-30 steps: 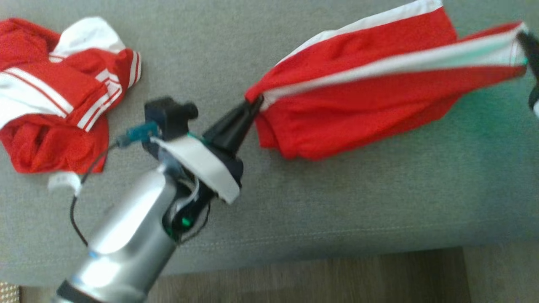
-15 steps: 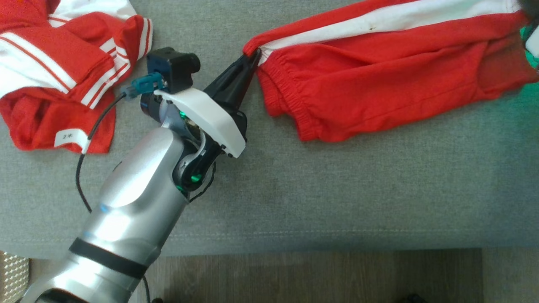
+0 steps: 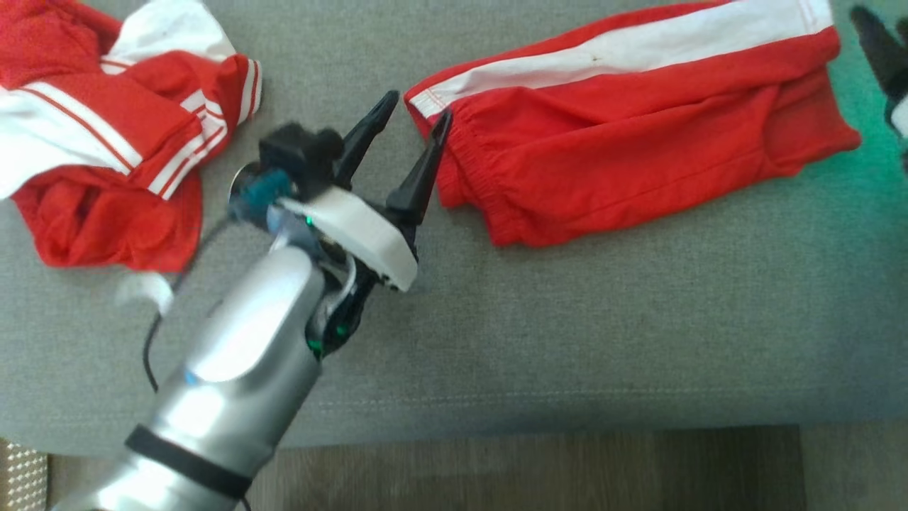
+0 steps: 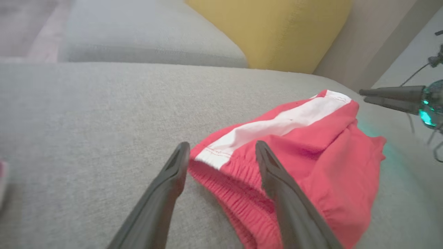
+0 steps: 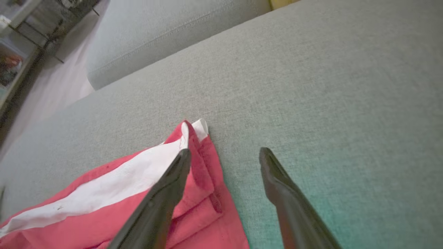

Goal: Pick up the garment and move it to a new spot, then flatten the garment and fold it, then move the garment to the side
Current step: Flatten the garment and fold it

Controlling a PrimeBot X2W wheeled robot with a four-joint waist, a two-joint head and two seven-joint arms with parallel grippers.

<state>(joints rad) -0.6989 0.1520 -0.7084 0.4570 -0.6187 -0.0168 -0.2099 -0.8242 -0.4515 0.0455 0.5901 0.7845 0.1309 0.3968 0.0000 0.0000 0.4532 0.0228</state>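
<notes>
Both of my tools stand wide with nothing in them. My left tool (image 3: 418, 106) sits at the 9 o'clock end of the red shorts (image 3: 638, 135), its jaws parted on either side of the waistband corner where the white side stripe (image 3: 624, 46) ends. In the left wrist view that corner lies between my two fingers. I cannot tell whether either one touches the cloth. My right tool (image 3: 879, 21) is at the far 3 o'clock end, by the leg hem. In its own wrist view one finger (image 5: 166, 193) crosses over the hem corner and the other stands over bare sofa seat (image 3: 567, 341).

The shorts lie on the grey seat, lengthwise from 9 to 3 o'clock, stripe along the 12 o'clock edge. I judge that the two tools sit at opposite ends because cloth laid down by its ends comes to rest long and fairly smooth. It lies well apart from the crumpled red-and-white garment (image 3: 106, 163) at 10 o'clock, so the two cannot tangle.

I take the move to a new spot as done and flattening as next. The elastic waistband is bunched and there are creases toward 5 o'clock, so the thin fabric needs smoothing before any fold will hold straight.
</notes>
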